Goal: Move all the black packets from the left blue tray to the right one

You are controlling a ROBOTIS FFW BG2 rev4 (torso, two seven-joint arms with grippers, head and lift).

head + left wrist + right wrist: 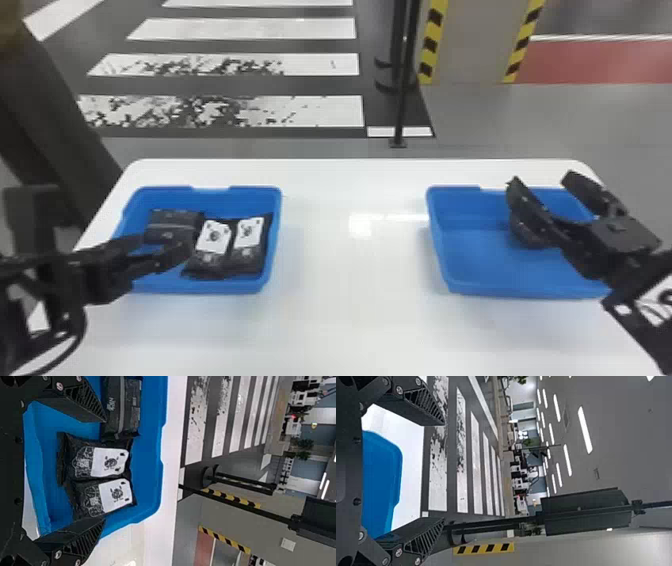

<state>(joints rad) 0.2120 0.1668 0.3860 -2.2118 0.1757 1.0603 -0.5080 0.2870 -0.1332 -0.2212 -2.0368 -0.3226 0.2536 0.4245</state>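
Observation:
My left gripper (pixel 162 245) is open over the left blue tray (pixel 220 288). Two black packets with white labels, one (pixel 212 247) and another (pixel 248 242), lie side by side in that tray's right part. A dark pouch-like packet (pixel 172 226) lies at its back left, close to the fingers. In the left wrist view, the left gripper (pixel 105 471) stands wide around the labelled packets (pixel 99 461) without touching them; the pouch (pixel 122 407) is beside them. My right gripper (pixel 545 185) is open over the right blue tray (pixel 480 260); in the right wrist view the gripper (pixel 443 471) holds nothing.
Both trays stand on a white table (pixel 350 280), with a wide stretch of tabletop between them. Beyond the table's far edge a black post (pixel 401 90) stands on the floor.

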